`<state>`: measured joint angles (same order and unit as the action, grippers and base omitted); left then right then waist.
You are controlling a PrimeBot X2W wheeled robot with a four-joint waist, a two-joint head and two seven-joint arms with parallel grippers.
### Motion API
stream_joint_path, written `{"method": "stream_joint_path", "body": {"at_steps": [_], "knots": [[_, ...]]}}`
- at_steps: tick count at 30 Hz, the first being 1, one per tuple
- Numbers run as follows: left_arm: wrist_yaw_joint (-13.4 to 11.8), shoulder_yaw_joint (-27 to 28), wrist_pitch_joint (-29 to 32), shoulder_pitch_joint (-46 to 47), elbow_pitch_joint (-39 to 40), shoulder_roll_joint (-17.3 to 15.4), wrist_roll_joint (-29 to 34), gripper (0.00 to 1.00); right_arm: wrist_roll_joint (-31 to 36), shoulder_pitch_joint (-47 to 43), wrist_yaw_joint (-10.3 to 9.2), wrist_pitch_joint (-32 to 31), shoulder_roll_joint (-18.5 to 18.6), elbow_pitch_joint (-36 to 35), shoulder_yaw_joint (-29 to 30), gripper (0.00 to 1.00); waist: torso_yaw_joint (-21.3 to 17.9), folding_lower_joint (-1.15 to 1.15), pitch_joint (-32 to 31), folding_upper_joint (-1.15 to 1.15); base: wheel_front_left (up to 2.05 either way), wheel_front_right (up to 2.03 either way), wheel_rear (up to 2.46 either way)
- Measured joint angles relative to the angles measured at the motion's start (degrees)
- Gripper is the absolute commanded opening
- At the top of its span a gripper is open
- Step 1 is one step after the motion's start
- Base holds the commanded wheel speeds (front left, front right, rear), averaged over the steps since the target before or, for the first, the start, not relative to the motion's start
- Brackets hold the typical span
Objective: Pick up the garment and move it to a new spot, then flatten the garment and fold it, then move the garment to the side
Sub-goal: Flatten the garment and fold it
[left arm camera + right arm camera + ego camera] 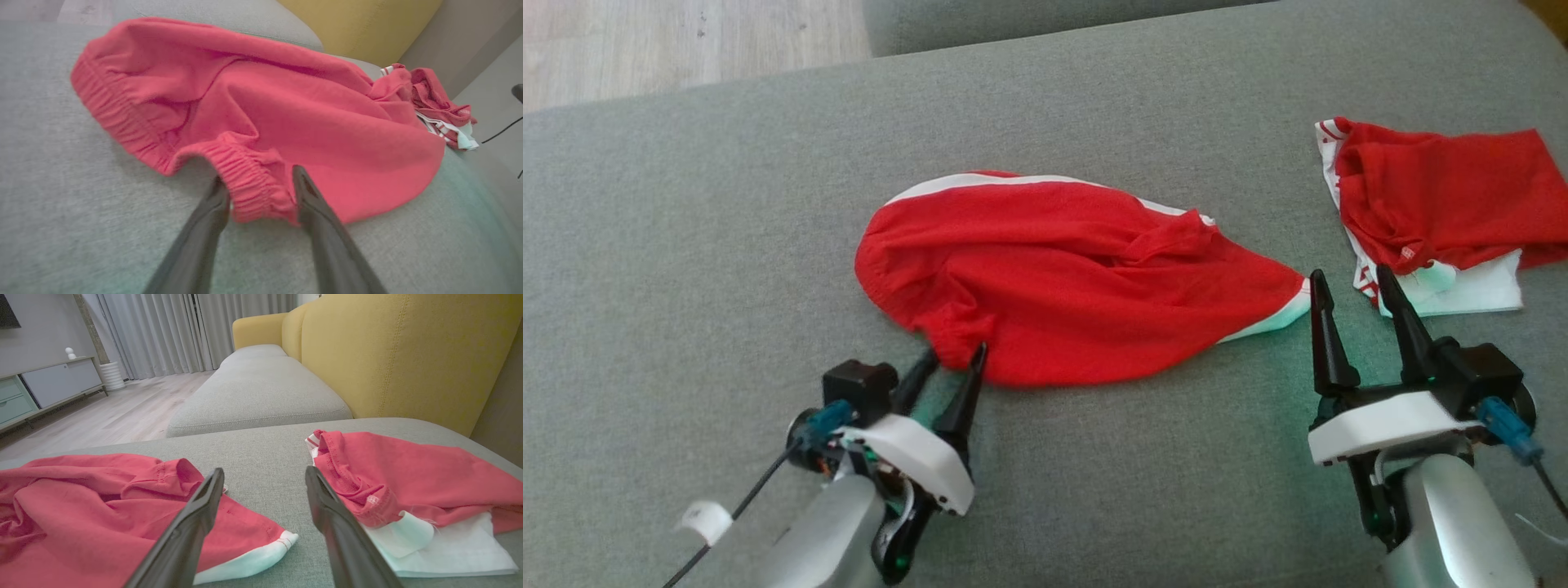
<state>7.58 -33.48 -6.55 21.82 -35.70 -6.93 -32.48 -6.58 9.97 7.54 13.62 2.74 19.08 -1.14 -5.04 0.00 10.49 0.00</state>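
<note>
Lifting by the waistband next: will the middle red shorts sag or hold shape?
Probably sag: the red shorts lie creased and slumped. Likely light, as the cloth looks thin. The gathered waistband, between the fingers of the left end effector, should grip without slipping.

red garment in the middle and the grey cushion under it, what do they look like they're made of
red garment: soft matte knit cloth, probably cotton or a jersey blend; it drapes in loose folds, and its waistband is gathered like elastic. white trim: a plain cloth band, fibre unclear. cushion: grey woven upholstery fabric, matte with a fine flecked weave.
</note>
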Motion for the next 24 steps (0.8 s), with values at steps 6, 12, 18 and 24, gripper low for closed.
{"method": "stream_joint_path", "body": {"at_steps": [6, 12, 18, 24], "knots": [[0.0, -3.65, -3.39, 1.05, 2.25, -1.59, -0.8, 0.0, 0.02, 0.02, 0.0, 0.01, 0.0, 0.65, 0.22, 1.0, 0.34, 0.0, -0.92, 0.0, 0.0, 0.0, 0.0], [-0.01, -5.8, -5.3, 0.1, 7.33, -4.95, -0.11, 0.0, 0.02, -0.03, 0.0, 0.08, 0.0, 1.45, 0.51, 1.0, 1.26, -0.01, -2.98, 0.0, 0.0, 0.0, 0.0], [-1.41, -6.16, -4.99, -5.27, 16.05, -8.8, 0.41, 0.0, 0.01, -0.22, 0.0, 0.1, 0.0, 1.92, 0.75, 1.0, 2.5, -0.01, -4.92, 0.0, 0.0, 0.0, 0.0], [-4.19, -5.79, -0.96, -6.84, 23.49, -12.85, 1.14, 0.0, 0.01, -0.2, 0.0, 0.16, 0.0, 1.85, 0.46, 1.0, 2.53, -0.01, -4.02, 0.0, 0.0, 0.0, 0.0]]}}
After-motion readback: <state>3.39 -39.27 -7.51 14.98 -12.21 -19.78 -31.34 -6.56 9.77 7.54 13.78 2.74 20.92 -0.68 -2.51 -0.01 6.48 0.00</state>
